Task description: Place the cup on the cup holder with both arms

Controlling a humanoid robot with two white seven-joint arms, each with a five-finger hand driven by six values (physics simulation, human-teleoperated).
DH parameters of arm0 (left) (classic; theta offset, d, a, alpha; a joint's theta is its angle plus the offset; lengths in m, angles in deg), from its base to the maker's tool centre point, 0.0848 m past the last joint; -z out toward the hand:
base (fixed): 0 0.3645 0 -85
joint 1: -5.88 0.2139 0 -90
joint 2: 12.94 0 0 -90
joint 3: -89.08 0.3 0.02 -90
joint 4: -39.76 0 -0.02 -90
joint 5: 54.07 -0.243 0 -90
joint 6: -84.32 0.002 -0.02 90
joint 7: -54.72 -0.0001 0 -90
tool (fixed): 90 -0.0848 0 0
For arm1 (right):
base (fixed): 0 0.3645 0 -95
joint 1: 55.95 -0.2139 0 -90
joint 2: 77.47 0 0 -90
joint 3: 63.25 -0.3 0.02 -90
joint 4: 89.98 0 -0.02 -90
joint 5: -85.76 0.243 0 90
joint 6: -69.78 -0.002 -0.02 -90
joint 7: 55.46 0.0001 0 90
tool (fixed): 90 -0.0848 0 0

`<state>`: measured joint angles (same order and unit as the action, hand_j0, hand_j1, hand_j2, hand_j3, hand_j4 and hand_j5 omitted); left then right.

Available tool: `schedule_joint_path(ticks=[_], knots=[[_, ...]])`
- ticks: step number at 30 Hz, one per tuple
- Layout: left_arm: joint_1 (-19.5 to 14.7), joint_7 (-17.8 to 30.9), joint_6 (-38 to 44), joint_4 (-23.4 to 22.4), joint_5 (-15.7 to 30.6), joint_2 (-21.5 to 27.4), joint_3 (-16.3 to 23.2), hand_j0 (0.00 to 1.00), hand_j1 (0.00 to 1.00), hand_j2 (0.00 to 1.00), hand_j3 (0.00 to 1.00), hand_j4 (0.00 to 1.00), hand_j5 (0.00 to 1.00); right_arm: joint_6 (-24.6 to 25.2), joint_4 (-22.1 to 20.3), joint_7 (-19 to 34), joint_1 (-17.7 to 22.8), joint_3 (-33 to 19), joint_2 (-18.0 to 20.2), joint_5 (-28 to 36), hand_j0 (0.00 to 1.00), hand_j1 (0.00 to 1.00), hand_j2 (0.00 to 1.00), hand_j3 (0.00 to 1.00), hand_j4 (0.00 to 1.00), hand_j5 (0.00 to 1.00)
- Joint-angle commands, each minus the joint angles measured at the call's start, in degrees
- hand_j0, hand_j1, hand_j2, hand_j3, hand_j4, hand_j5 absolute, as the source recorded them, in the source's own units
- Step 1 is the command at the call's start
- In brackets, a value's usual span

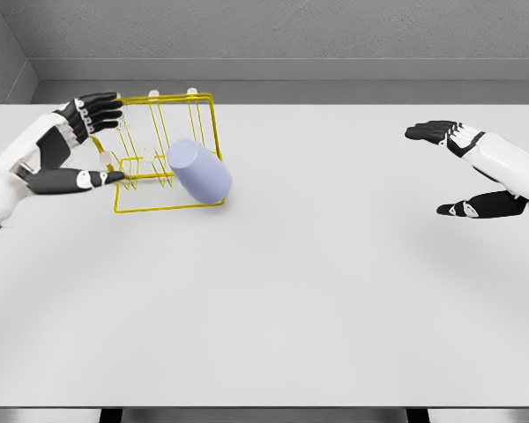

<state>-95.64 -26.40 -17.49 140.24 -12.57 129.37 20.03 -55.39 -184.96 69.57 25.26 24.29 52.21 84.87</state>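
A pale blue cup (199, 171) sits upside down over the front right peg of a yellow wire cup holder (203, 107) at the table's back left. The holder stands upright on its base, with white-capped pegs showing. My left hand (100, 145) is at the holder's left side, fingers curled over its upper left corner and thumb reaching under toward its base wires. My right hand (454, 167) hovers far to the right, fingers spread and holding nothing, well apart from cup and holder.
The white table (300, 300) stretches wide in front, with its near edge at the bottom of the view. A grey wall runs behind the table's far edge.
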Motion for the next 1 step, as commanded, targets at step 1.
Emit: schedule_joint_path(ticks=[1], knots=[[0.09,-0.01,-1.28,-0.28,0.69,1.39,-4.33,1.0,1.0,1.0,1.0,1.0,1.0,0.17,-0.02,-0.03,0.0,0.0,0.05,0.45,1.0,1.0,1.0,1.0,1.0,1.0]])
